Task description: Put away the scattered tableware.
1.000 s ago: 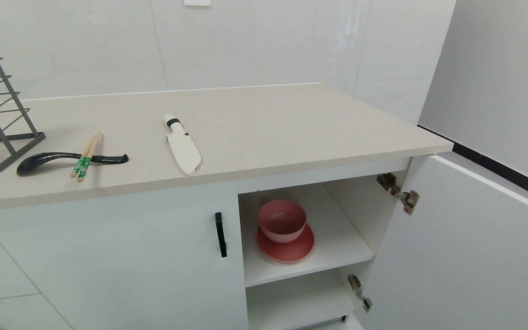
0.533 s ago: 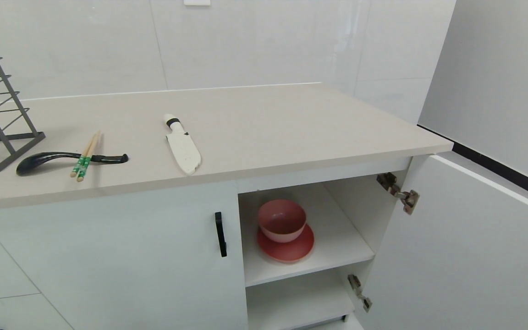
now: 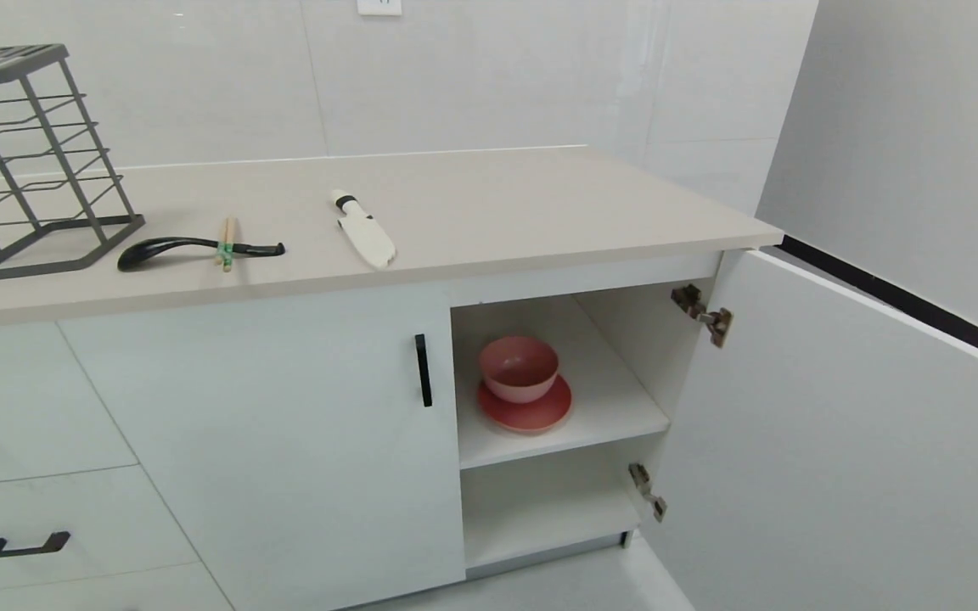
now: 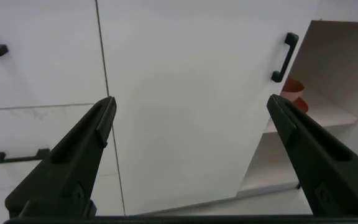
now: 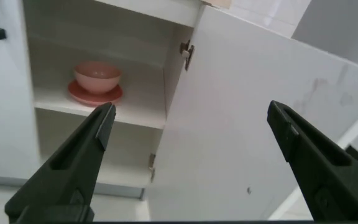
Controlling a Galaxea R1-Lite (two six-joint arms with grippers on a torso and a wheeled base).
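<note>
At the left end of the beige countertop [image 3: 497, 204] a dark grey wire rack [image 3: 39, 161] is placed upright, and nothing is seen in it. Just beside its base a black long-handled plastic spoon [image 3: 192, 249] is laid flat. A pair of wooden chopsticks with green bands [image 3: 226, 244] is laid across the spoon's handle, touching it. Further right, near the front edge, a cream-coloured knife with a black band on its handle [image 3: 366, 233] is laid, well apart from the chopsticks.

Below the countertop, the white cupboard door with the black bar handle [image 3: 424, 393] is closed. To its right, a pink round bowl [image 3: 519, 367] is set on a red flat plate [image 3: 527, 412] on the upper shelf of the open compartment. The white right-hand door [image 3: 837, 441] is swung fully open.

The left gripper [image 4: 191, 102] is held in front of the closed door, its jaws spread wide and nothing held between them. The right gripper [image 5: 191, 109] is pointed at the open compartment, its jaws equally wide apart and also empty.

The task is judged to be partly done: the bowl and plate are already stored. The spoon, chopsticks and knife are not yet put away, and the open door is presumably to be closed afterwards.
</note>
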